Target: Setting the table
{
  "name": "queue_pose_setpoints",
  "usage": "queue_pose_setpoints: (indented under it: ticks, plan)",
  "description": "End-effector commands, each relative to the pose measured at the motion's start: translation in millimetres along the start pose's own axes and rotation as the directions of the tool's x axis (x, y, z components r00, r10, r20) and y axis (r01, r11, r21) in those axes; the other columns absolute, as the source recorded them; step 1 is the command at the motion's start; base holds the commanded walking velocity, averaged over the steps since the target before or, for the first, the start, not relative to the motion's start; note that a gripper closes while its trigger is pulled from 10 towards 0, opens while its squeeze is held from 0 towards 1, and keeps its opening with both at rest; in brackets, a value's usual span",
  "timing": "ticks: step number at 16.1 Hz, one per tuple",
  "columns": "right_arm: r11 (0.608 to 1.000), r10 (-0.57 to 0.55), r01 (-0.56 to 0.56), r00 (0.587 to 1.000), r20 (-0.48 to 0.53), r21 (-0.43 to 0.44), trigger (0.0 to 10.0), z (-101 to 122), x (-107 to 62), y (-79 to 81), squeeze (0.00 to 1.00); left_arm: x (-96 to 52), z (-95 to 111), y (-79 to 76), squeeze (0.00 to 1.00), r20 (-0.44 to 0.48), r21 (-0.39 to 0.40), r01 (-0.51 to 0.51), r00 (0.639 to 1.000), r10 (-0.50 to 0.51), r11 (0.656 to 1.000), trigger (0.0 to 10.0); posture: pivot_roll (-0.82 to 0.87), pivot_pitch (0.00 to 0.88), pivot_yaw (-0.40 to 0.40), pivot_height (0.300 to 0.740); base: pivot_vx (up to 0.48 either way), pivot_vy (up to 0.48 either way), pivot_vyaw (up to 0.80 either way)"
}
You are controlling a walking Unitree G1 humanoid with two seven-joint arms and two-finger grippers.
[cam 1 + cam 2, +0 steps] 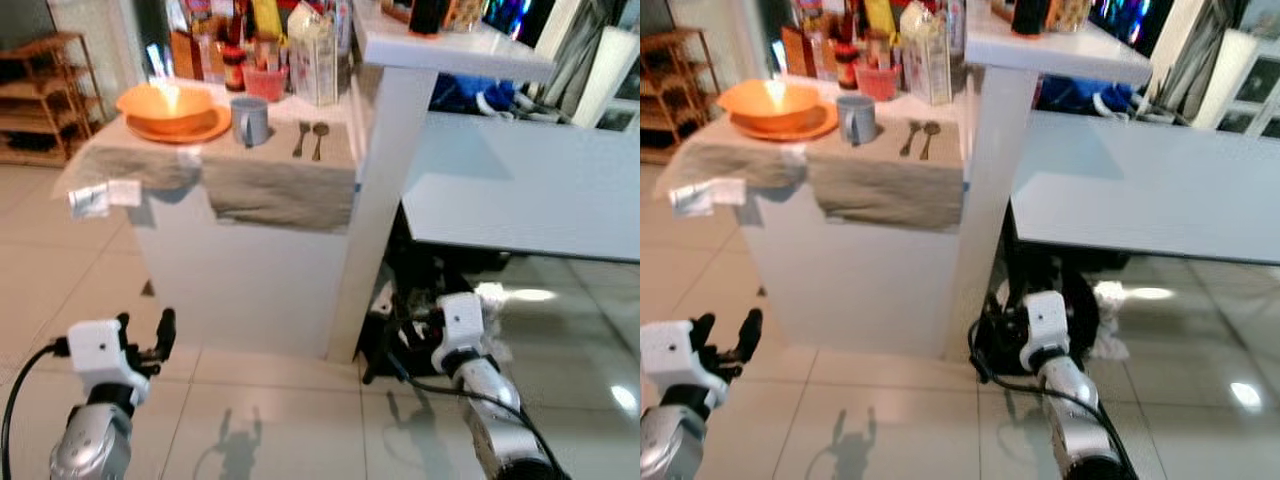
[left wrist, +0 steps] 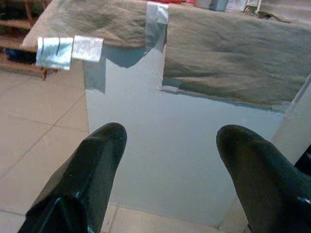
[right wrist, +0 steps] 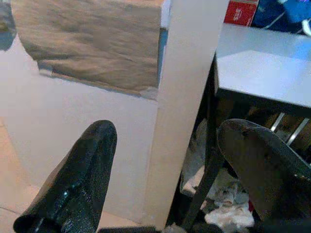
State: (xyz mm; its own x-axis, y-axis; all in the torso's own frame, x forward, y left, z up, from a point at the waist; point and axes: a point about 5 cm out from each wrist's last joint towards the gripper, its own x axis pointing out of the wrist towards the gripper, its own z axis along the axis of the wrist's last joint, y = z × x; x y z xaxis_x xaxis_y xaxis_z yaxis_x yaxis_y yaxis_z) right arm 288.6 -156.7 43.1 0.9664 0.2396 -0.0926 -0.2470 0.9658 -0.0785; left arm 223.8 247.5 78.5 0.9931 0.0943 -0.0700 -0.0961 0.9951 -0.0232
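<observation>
Orange bowl on plate [image 1: 166, 108], grey mug [image 1: 250, 120], metal fork and spoon on cloth-covered counter, well above both grippers: left gripper [image 2: 167, 160] and right gripper [image 3: 167, 165] splayed, empty.

The room is bright. White glare spots shine on the shiny floor [image 1: 525, 295] near the low grey table [image 1: 520, 190]. The arms throw small dark shadows on the tiles. The orange bowl [image 1: 165, 103] glows. The head pictures look a bit soft and blurry.
</observation>
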Motion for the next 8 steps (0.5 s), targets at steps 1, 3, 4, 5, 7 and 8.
queue_pose_setpoints:
  ticks: [1,3,4,5,7,8]
  plan:
    - [1.000,-0.013,0.013,1.000,-0.002,-0.022,10.0,-0.5,-0.7,-5.8,0.00,3.7,-0.8,-4.3,0.00,-0.017,0.013,0.025,1.000,-0.025,1.000,10.0,0.06,0.000,-0.055,0.736,0.000,0.000,0.00]
    - [0.999,-0.017,0.016,1.000,-0.016,-0.033,10.0,0.4,4.6,-5.0,0.00,4.7,-1.0,-5.0,0.00,-0.008,-0.006,0.026,1.000,-0.026,1.000,10.0,0.05,0.000,-0.053,0.736,0.000,0.000,-0.36]
    - [0.998,-0.030,0.030,1.000,-0.009,-0.048,10.0,0.8,4.4,-6.7,0.00,0.4,-2.5,0.8,0.00,0.003,-0.042,-0.025,1.000,0.025,0.999,10.0,0.05,0.000,-0.056,0.736,0.000,0.000,-0.69]
    - [0.996,-0.055,0.057,0.998,0.036,-0.065,10.0,3.2,-0.1,-11.7,0.00,-11.3,-1.4,5.5,0.00,0.033,-0.111,-0.081,0.996,0.085,0.991,10.0,0.06,0.000,-0.066,0.736,0.000,0.000,0.00]
    - [0.996,0.005,0.010,0.988,0.155,-0.093,10.0,18.0,-6.3,-12.3,0.00,-25.2,17.1,-4.8,0.00,0.121,-0.093,-0.036,0.992,0.047,0.995,10.0,0.07,0.000,-0.078,0.736,0.000,0.000,0.00]
    - [0.997,0.008,0.006,0.983,0.185,-0.079,10.0,31.6,-2.0,-26.5,0.00,-25.8,33.4,-2.8,0.00,0.158,-0.001,0.009,0.987,-0.009,1.000,10.0,0.08,0.000,-0.086,0.736,0.000,0.000,0.00]
